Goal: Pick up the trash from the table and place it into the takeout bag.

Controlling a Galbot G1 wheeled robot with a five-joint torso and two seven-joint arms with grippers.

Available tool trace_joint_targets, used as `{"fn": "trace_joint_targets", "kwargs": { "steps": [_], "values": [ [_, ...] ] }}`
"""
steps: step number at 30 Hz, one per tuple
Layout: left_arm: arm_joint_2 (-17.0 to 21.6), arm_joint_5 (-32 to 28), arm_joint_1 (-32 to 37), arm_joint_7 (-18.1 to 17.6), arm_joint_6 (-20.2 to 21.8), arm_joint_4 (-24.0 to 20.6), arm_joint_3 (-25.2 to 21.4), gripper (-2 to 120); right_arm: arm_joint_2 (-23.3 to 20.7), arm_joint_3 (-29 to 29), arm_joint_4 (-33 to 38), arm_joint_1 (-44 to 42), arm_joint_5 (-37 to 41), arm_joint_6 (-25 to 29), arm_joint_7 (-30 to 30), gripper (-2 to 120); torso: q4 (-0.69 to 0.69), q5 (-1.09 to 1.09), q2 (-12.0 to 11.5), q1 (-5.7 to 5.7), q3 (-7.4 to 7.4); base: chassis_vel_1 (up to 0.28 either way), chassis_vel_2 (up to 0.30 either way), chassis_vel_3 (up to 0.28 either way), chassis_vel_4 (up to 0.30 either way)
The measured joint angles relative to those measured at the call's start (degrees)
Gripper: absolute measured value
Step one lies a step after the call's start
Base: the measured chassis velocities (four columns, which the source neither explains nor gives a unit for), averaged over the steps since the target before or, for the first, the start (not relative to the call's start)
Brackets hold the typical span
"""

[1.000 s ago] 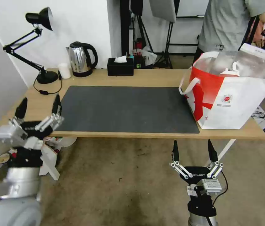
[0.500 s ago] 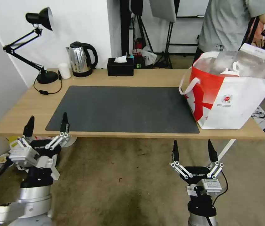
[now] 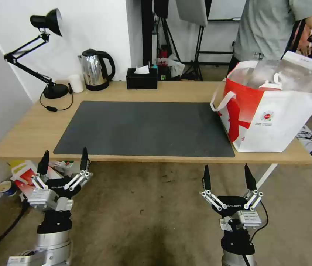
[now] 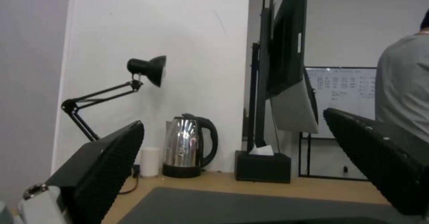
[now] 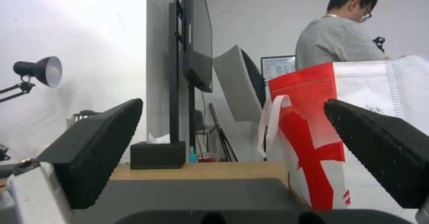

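Both yours sit below the light-wood counter (image 3: 185,92) edge — left end effector (image 3: 64,161) and right end effector (image 3: 226,176) spread wide, empty. Boxy white-and-red takeout bag (image 3: 274,111) far right — contents unclear, possibly a lid.

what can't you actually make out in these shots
- Contents of the takeout bag: in the head view only a white lid shows among the foil lining; its walls hide the rest.
- Logo on the bag: too small to read.
- Things on the floor under the table: the tabletop and the left gripper partly cover them.
- Whiteboard writing: too small in the left wrist view.
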Motion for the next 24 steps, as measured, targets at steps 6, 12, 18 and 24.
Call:
{"fn": "trace_joint_targets", "kwargs": {
  "steps": [6,12,18,24],
  "values": [
    [0.2,1.0,0.6,0.1,-0.5,0.3,1.1,100,0.0,0.0,0.0,0.0,0.0,0.0,0.0,100,0.00,0.00,0.0,0.00,0.00,0.000,0.000,0.000,0.000],
    [1.1,1.7,1.1,0.4,-0.9,1.0,1.5,100,0.0,0.0,0.0,0.0,0.0,0.0,0.0,100,0.00,0.00,0.0,0.00,0.00,0.000,0.000,0.000,0.000],
    [1.4,2.4,2.0,1.0,-2.2,2.2,2.0,100,0.0,0.0,0.0,0.0,0.0,0.0,0.0,100,0.00,0.00,0.0,0.00,0.00,0.000,0.000,0.000,0.000],
    [1.8,2.5,2.6,1.9,-3.3,2.9,2.2,100,0.0,0.0,0.0,0.0,0.0,0.0,0.0,100,0.00,0.00,0.0,0.00,0.00,0.000,0.000,0.000,0.000]
  ]
}}
